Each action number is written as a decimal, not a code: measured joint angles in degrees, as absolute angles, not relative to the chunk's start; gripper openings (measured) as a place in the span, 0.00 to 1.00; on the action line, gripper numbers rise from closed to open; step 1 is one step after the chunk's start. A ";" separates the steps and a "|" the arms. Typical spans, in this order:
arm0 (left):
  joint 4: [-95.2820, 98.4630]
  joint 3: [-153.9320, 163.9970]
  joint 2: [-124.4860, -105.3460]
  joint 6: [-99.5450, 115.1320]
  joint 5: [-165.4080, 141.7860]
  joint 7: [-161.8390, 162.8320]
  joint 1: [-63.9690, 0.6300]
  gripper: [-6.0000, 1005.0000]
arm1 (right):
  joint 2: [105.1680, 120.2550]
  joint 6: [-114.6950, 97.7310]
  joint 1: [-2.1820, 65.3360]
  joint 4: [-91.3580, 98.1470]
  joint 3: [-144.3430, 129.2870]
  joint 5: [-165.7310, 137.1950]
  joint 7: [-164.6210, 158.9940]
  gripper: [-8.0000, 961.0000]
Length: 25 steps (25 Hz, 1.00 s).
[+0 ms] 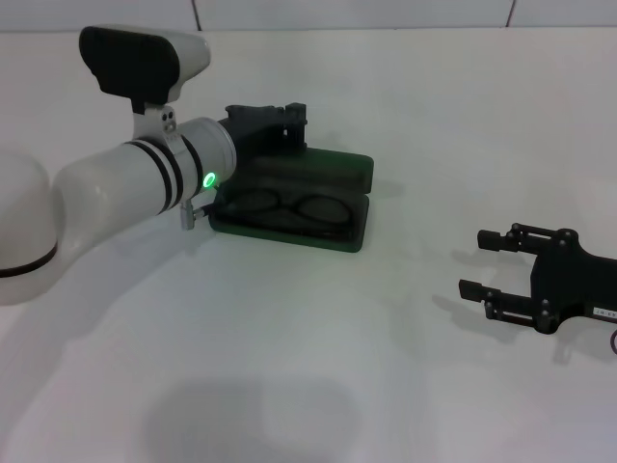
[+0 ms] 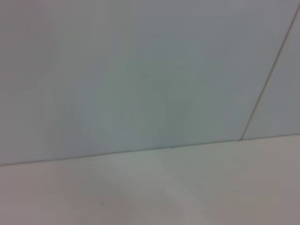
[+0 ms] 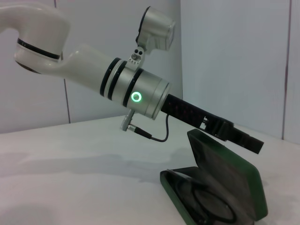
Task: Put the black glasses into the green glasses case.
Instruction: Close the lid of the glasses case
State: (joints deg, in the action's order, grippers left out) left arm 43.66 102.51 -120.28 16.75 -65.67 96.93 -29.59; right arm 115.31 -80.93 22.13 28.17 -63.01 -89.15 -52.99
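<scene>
The black glasses (image 1: 289, 207) are seen lying inside the open green glasses case (image 1: 352, 198), lenses up in the lined tray, the case resting on the white desk (image 1: 308, 367) left of centre and toward its far side. The lid is stood up behind the tray, roughly half raised as shown in the right wrist view, where the glasses (image 3: 208, 204) are partly visible inside the case (image 3: 253, 187). The placing step is judged to be done already; what may remain is the closing of the lid and the drawing back of the arm. The left gripper (image 1: 280, 123) is held over the far edge of the case, at or just above the raised lid; its fingers are nearly together, and nothing is seen to be held in it. If the lid is to be closed, a gentle push down from behind would be called for, with care that the temple arms are not pinched. The right gripper (image 1: 482, 262) is parked near the right of the desk, well apart from the case, its fingers spread and empty. Nothing else is seen on the desk, and no obstacle stands around the case.
</scene>
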 joint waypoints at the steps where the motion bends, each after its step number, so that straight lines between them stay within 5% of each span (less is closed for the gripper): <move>1: 43.66 102.47 -120.26 17.27 -65.66 96.78 -29.39 0.05 | 115.31 -80.89 22.14 28.16 -63.01 -89.15 -52.99 0.68; 25: 43.28 100.10 -120.12 27.83 -54.85 80.87 -22.90 0.05 | 115.50 -80.86 22.33 28.12 -63.02 -89.03 -52.99 0.68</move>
